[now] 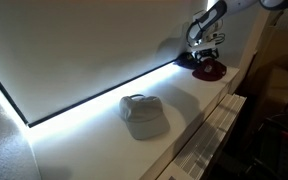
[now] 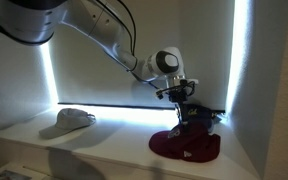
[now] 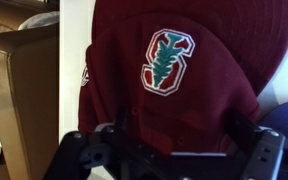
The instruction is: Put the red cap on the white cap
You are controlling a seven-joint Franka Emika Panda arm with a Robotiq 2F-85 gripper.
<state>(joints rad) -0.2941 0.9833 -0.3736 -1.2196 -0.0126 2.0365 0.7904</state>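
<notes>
Dim room; a bright light strip (image 1: 104,96) along the counter's (image 1: 194,95) back edge glares, and everything looks soft, grainy.

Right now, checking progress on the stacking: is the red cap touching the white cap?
Apart. In an exterior view the red cap and the white cap lie with bare shelf between them.

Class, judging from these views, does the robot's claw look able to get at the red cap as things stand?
Probably yes. The claw hangs open just above the red cap, with nothing seen between them. In the wrist view the cap fills the frame close ahead.
</notes>
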